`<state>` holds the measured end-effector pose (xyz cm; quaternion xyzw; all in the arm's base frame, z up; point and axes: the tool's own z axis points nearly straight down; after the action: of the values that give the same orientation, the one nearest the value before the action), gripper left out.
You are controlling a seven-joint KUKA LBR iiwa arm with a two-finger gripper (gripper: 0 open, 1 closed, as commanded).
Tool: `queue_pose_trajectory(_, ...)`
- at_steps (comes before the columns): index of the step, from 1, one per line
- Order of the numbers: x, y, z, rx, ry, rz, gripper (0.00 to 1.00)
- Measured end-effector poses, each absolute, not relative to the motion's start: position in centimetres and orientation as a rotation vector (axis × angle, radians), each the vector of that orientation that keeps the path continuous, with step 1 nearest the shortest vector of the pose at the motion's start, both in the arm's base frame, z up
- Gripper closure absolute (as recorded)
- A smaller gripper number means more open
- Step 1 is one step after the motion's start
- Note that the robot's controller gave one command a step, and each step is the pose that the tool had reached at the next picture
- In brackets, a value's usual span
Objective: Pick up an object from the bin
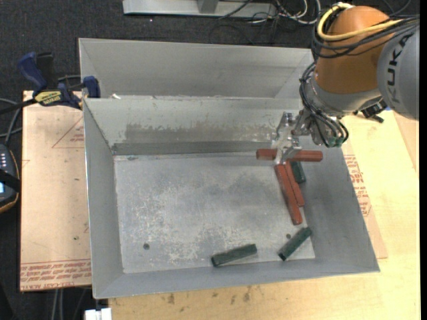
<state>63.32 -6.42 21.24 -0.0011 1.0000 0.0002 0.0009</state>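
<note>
Robotics lab: grey metal bin (pixel 200 65), dark carpet (pixel 40 19) around it, robot arm (pixel 353 59) at its right, cables (pixel 267 9) behind.

Bin floor (pixel 187 205): the left and centre lie bare and open from above. Obstacles crowd the right side. A crosswise red bar (pixel 303 156) is at the far right, held in the gripper (pixel 287 144). Long red bars (pixel 291 193) run nearward from it, with a dark green piece (pixel 297 173) at their right flank. Near the front wall lie a dark green rod (pixel 234 255) and, right of it, a shorter green rod (pixel 295 243). The sloping right wall (pixel 347 212) stands close by.
</note>
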Motion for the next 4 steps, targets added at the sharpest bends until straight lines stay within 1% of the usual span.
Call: queue_pose_trajectory(4, 63.32, -6.42, 21.24, -0.004, 3.14, 0.0, 1.0)
